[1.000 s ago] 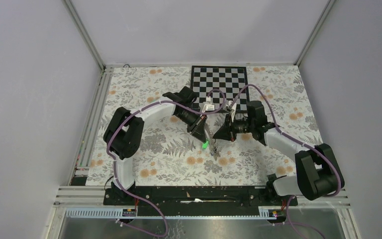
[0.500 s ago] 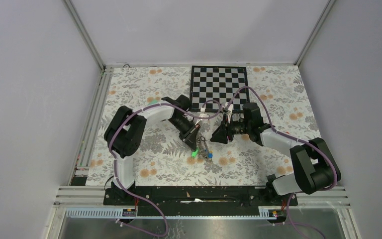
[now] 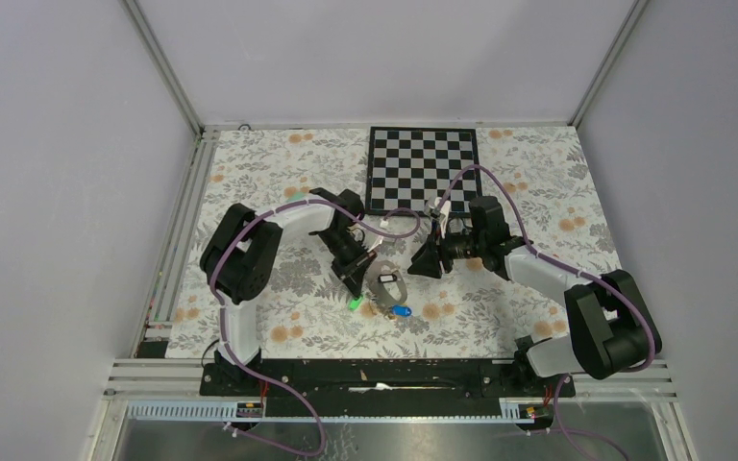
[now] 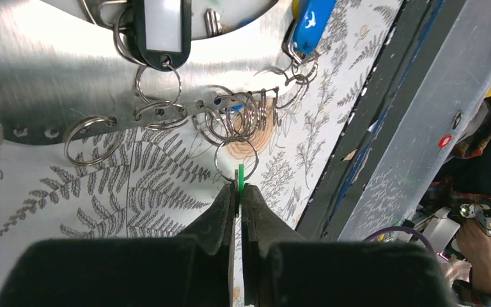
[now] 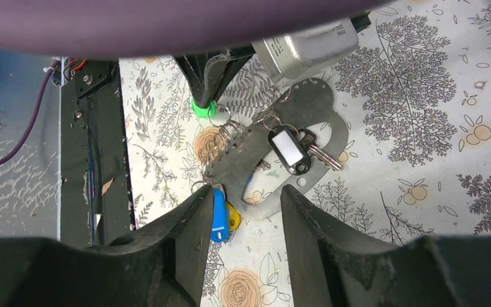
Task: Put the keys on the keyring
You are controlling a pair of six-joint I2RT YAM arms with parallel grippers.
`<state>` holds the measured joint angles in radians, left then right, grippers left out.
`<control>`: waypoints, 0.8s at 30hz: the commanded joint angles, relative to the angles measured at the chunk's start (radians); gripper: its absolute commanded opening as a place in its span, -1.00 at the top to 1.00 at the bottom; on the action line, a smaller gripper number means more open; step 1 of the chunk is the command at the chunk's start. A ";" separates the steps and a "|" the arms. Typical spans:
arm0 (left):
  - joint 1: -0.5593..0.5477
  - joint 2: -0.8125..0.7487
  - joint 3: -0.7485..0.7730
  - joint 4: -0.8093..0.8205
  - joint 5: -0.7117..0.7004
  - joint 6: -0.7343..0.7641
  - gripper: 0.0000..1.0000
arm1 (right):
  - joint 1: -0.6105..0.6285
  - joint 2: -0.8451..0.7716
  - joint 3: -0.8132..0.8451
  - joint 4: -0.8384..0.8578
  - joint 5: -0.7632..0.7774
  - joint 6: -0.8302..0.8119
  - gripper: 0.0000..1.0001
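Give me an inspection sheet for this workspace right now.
Surface: floral cloth, checkerboard at the back.
Job's things: green key, blue key and yellow key at the edge of a metal plate lined with split rings.
Clutter: black tag, silver key.
Grippers: left pincer shut on the green key; right pincer open, holding nothing.
Cables: purple cables along both arms.
Surroundings: grey walls; a person's hand beyond the table.

Right gripper (image 3: 421, 265) has let go, jaws now apart. Left gripper (image 3: 354, 286) dropped and swung toward the table (image 3: 279, 192) near edge, taking the green key (image 3: 356, 304) along. Metal plate (image 3: 387, 284) now lies flat, blue key (image 3: 402, 311) at its near side.
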<state>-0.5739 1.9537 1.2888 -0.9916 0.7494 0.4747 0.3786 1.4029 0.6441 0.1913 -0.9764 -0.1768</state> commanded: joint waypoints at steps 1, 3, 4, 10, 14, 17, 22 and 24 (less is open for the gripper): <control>0.006 0.007 0.008 -0.055 -0.085 0.020 1.00 | -0.002 -0.029 0.039 -0.021 0.010 -0.039 -0.01; 0.006 0.016 0.009 -0.066 -0.104 0.019 1.00 | -0.002 -0.030 0.039 -0.025 0.010 -0.045 -0.01; 0.006 0.018 0.009 -0.071 -0.112 0.019 1.00 | -0.002 -0.031 0.040 -0.027 0.010 -0.046 -0.01; 0.006 0.044 0.005 -0.101 -0.145 0.016 0.94 | -0.003 -0.033 0.045 -0.038 0.010 -0.053 -0.01; 0.006 0.042 -0.006 -0.099 -0.158 0.014 0.82 | -0.004 -0.037 0.050 -0.051 0.012 -0.063 -0.02; 0.006 0.036 -0.007 -0.093 -0.169 0.008 0.72 | -0.008 -0.041 0.052 -0.057 0.013 -0.065 -0.02; 0.006 0.032 -0.008 -0.089 -0.177 0.002 0.59 | -0.017 -0.050 0.057 -0.064 0.013 -0.067 -0.02; 0.006 0.030 -0.009 -0.090 -0.180 0.000 0.53 | -0.023 -0.054 0.056 -0.067 0.012 -0.067 -0.02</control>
<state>-0.5739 1.9862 1.2819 -1.0794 0.5922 0.4709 0.3691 1.3880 0.6556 0.1379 -0.9714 -0.2234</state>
